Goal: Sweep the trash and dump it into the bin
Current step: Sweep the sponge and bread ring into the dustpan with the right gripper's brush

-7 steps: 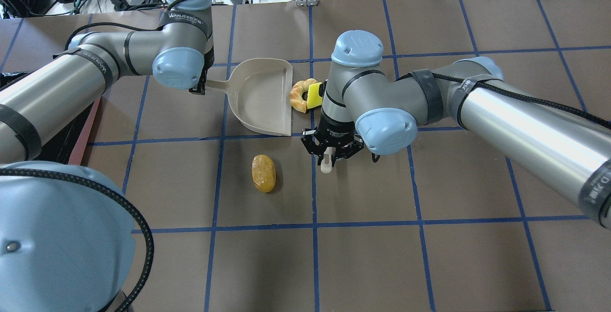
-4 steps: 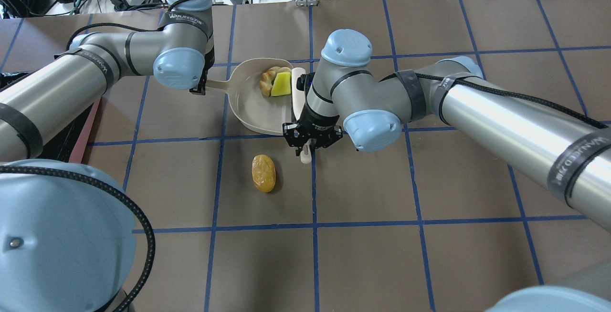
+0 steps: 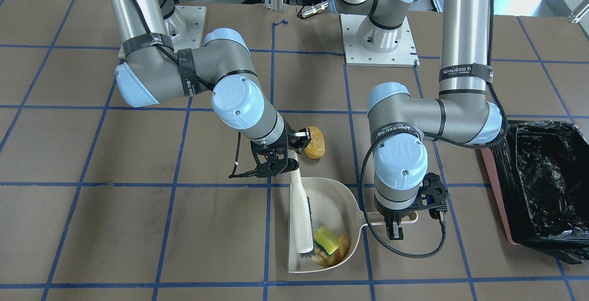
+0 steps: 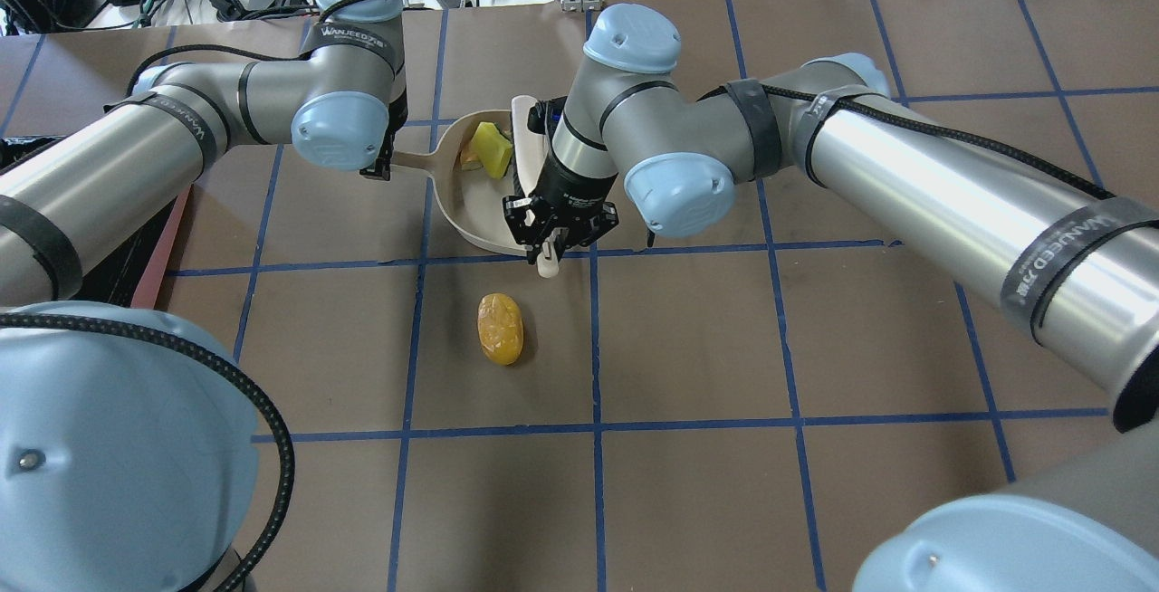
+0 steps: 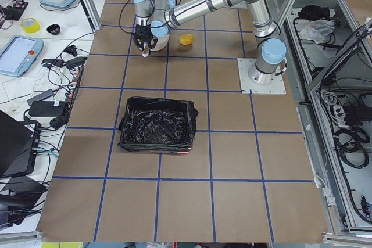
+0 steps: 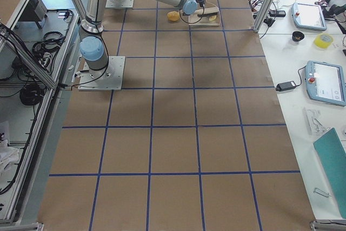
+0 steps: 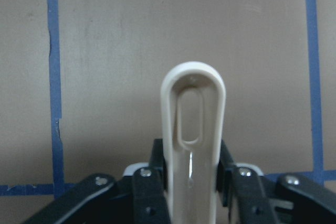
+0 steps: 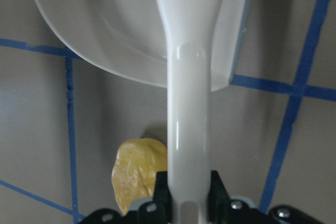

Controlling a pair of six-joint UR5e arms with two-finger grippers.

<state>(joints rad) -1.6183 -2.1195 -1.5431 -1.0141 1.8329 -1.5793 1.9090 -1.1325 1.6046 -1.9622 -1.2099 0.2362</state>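
A: Front-facing view. Right claw (image 3: 289, 156) clamped on the handle of the brush (image 3: 301, 218). The bristle head lies inside the dustpan (image 3: 333, 197), touching the yellow sponge (image 3: 326, 238). Croissant piece (image 3: 339, 249) tucked against the pan's back wall.

B: And the left claw (image 3: 396, 227)?

A: Closed on the dustpan's handle; the pan appears flat on the desk (image 3: 92, 227). Potato lump (image 3: 315, 148) on the desk outside the pan, just beside the right claw. Bin (image 3: 498, 195) on the robot's left, well apart from the pan, and only its black liner shows inside.

B: Overhead view agrees?

A: Yes. Sponge and croissant piece sit at the pan's back near the handle. The potato lump lies alone on the desk, nearer the robot.

B: Side views?

A: Too small to read either claw. The left-end view shows the bin with no trash seen in it.

B: Wrist views?

A: Left: claw pinches the looped end of the pan handle. Right: claw grips the brush handle, with the potato lump beside it, outside the pan.

B: Progress, as judged?

A: Two of three items are in the pan. Left to do: sweep in the potato lump, then carry the pan over and tip it into the bin
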